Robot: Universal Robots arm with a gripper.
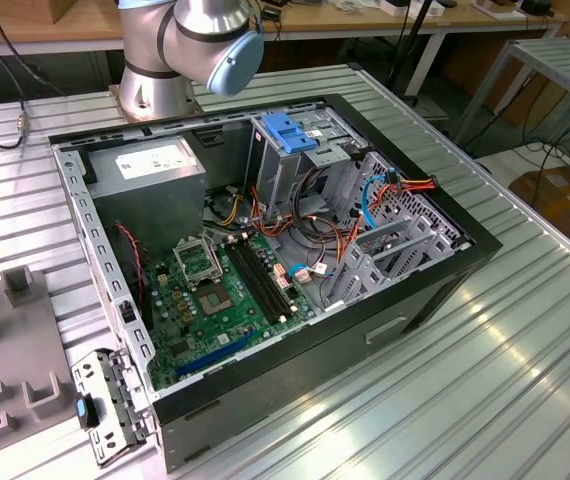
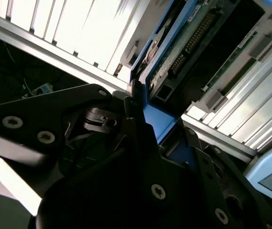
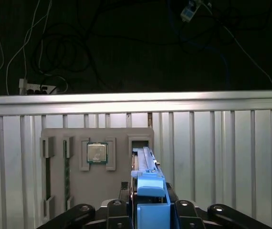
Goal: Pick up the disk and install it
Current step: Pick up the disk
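An open computer case (image 1: pixel 385 325) lies on a slatted table (image 1: pixel 525 390), motherboard (image 1: pixel 215 295) exposed.

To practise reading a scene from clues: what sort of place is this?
Probably a robotics lab or test workshop: a robot arm stands on a ribbed aluminium table beside an open desktop computer case, and a grey fixture plate holds a processor chip.

Counter (image 1: pixel 525 330): ribbed aluminium slats, pale grey, glare off the ridges.
Rear counter (image 1: pixel 55 28): wooden top, along the far side in the exterior view.
Rack (image 1: pixel 555 62): grey metal frame, exterior view's right.
Floor (image 3: pixel 141 71): dark, strewn with loose cables (image 3: pixel 55 47), a white power strip (image 3: pixel 31 87) among them.
Cardboard box (image 1: pixel 565 200): on the floor by the rack.
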